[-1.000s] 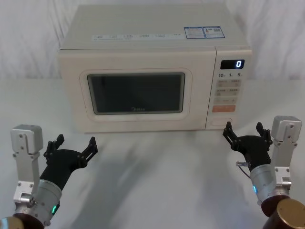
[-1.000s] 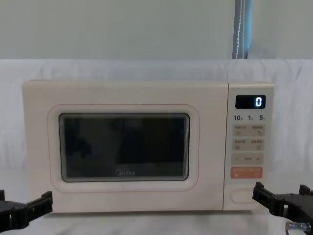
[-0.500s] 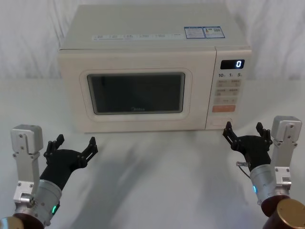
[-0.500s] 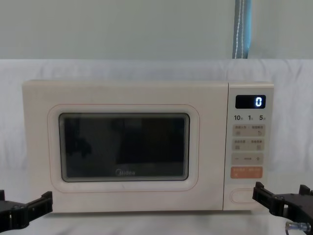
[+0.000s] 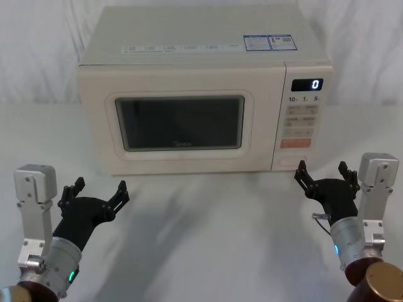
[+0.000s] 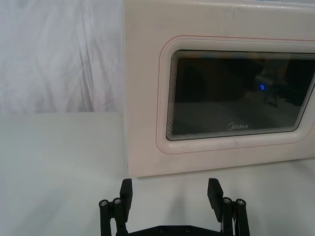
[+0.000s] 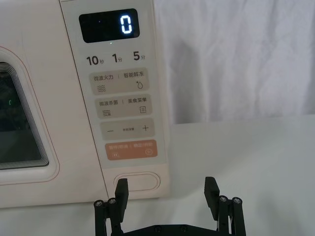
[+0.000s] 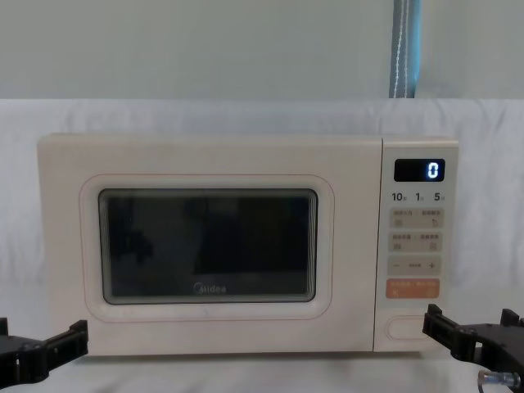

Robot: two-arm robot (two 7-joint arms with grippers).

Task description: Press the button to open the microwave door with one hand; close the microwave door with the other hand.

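The cream microwave door (image 5: 179, 123) (image 8: 209, 246) (image 6: 221, 93), with its dark window, sits shut and flush with the oven's front. The wide pill-shaped button (image 5: 293, 161) (image 8: 412, 327) (image 7: 137, 181) lies at the bottom of the control panel, under the orange key. My right gripper (image 5: 322, 177) (image 7: 167, 191) hovers open just in front of and slightly right of the button, apart from it. My left gripper (image 5: 101, 190) (image 6: 171, 192) hangs open over the table before the door's left lower corner, holding nothing.
The microwave (image 5: 201, 56) stands on a white cloth-covered table (image 5: 208, 239), with a white drape behind it. The display (image 5: 306, 84) reads 0. Open table surface lies between the two grippers in front of the oven.
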